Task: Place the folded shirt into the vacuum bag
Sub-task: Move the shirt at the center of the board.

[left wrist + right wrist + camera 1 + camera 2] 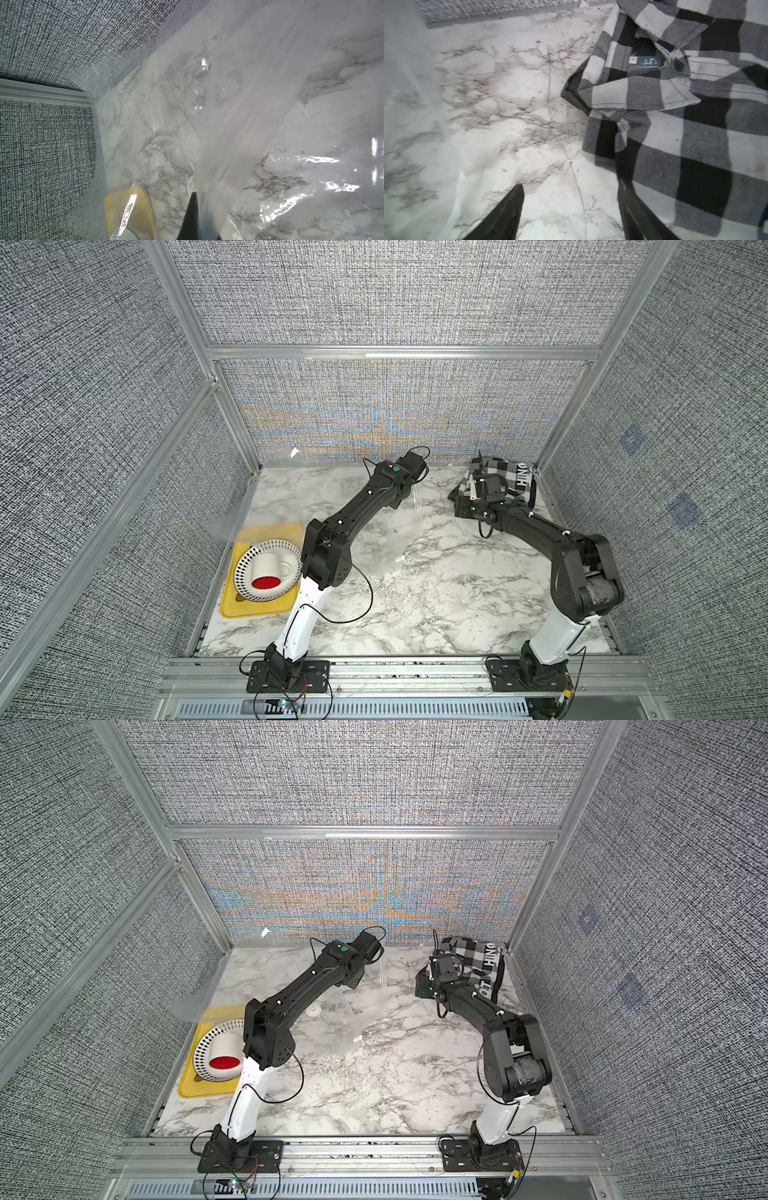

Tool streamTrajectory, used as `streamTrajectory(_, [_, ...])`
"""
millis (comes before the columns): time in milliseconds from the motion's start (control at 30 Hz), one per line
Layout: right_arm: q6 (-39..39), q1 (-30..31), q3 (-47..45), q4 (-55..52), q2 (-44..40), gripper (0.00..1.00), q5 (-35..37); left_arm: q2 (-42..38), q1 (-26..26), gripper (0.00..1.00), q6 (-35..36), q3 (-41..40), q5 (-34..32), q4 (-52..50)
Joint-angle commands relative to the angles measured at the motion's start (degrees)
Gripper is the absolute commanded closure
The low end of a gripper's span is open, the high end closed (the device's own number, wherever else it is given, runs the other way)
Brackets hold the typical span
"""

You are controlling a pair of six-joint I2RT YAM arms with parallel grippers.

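Glossy plastic vacuum bag [291,145], matt woven cloth shirt [695,145], smooth marbled table [415,593].

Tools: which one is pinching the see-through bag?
The left tool: it is shut on the vacuum bag. The right tool stands open beside the checked shirt.

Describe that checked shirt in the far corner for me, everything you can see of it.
The checked shirt is a black, white and grey buffalo-check button-up in soft woven cloth, with a collar, a dark button, a teal neck label and a black band with white letters. Loosely folded and rumpled, it lies on the marble table in the far right corner. The open right gripper is above the table beside its edge, both fingers still clear of the cloth.
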Motion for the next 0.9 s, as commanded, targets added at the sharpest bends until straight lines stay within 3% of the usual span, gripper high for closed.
streamTrajectory(0, [-4.75,0.08,3.16,-3.90,3.43,0.26,10.38,-0.08,0.04,1.00,0.36,0.47,0.37,0.83])
streamTrajectory(100, [-6.69,0.08,5.50,-5.02,6.32,0.24,14.12,0.07,0.04,1.00,0.39,0.51,0.38,0.85])
streamTrajectory(500, [-8.54,0.79,11.71,-7.18,16.42,0.26,14.91,0.61,0.04,1.00,0.45,1.18,0.59,0.29])
streamTrajectory(600, [-7.80,0.84,11.20,-6.88,15.99,0.36,15.32,0.70,0.04,1.00,0.49,1.21,0.48,0.19])
streamTrajectory(867, [-6.84,0.35,11.36,-6.78,13.84,0.81,16.73,1.14,0.02,1.00,0.50,1.55,0.74,-0.03])
